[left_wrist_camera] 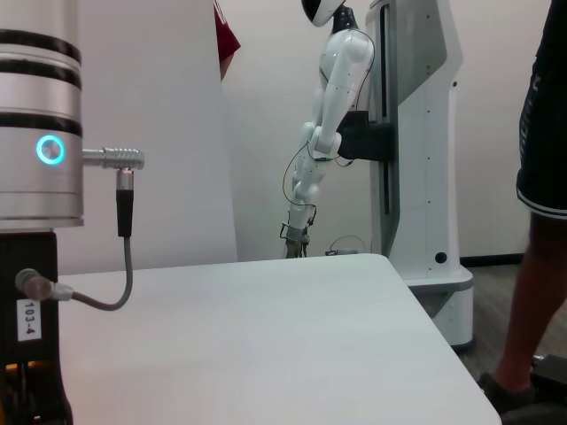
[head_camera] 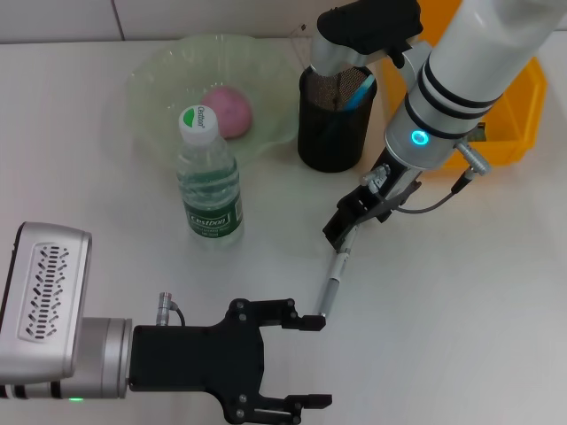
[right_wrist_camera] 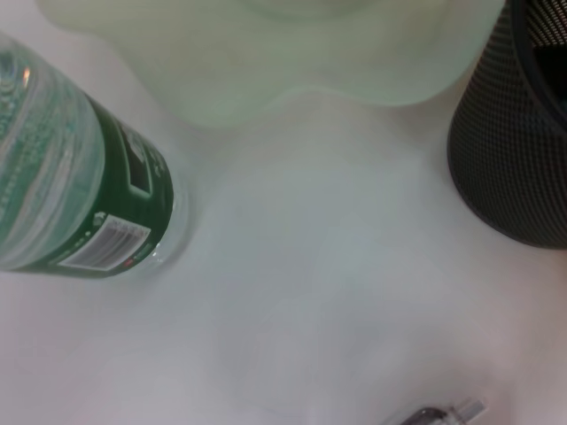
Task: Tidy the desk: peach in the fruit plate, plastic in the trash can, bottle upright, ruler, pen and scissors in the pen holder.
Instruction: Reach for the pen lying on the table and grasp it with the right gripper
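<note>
A silver pen [head_camera: 334, 276] lies on the table in front of the black mesh pen holder [head_camera: 333, 119]. My right gripper [head_camera: 347, 223] is open above the pen's upper end. The pen's tip also shows in the right wrist view [right_wrist_camera: 436, 414]. The pink peach [head_camera: 229, 111] lies in the translucent green fruit plate [head_camera: 159, 75]. The water bottle [head_camera: 208, 177] stands upright in front of the plate. A blue item [head_camera: 360, 89] sticks out of the holder; my right arm hides the rest. My left gripper [head_camera: 306, 363] is open and empty at the near edge, its upper finger close to the pen's lower end.
The orange trash can [head_camera: 514, 106] stands at the back right, behind my right arm. The right wrist view shows the bottle [right_wrist_camera: 71, 177], the plate rim [right_wrist_camera: 292, 62] and the holder [right_wrist_camera: 514, 150]. The left wrist view shows the table edge [left_wrist_camera: 425, 328] and a person [left_wrist_camera: 540, 177] beyond it.
</note>
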`<state>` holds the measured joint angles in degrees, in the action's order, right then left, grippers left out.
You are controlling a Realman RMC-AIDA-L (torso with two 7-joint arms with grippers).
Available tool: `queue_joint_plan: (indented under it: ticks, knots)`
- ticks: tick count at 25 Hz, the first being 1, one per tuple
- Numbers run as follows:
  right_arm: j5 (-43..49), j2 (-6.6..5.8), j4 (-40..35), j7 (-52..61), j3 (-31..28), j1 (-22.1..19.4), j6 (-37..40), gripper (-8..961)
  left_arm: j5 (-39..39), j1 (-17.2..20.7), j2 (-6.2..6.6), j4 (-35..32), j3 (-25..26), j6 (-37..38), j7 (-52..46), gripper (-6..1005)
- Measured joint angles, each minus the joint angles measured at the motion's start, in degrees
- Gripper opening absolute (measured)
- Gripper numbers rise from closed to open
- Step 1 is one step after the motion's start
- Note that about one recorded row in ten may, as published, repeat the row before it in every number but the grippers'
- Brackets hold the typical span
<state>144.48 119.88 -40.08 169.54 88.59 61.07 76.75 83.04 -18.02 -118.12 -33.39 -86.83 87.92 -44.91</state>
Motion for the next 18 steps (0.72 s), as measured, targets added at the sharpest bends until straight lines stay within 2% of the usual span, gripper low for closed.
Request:
queue_joint_plan:
  ticks: [18]
  knots:
    - [-1.4, 0.0, 0.1, 0.0, 2.7, 0.0, -0.8, 826, 0.0, 0.1, 0.0, 0.0, 0.0, 0.3, 0.1, 742]
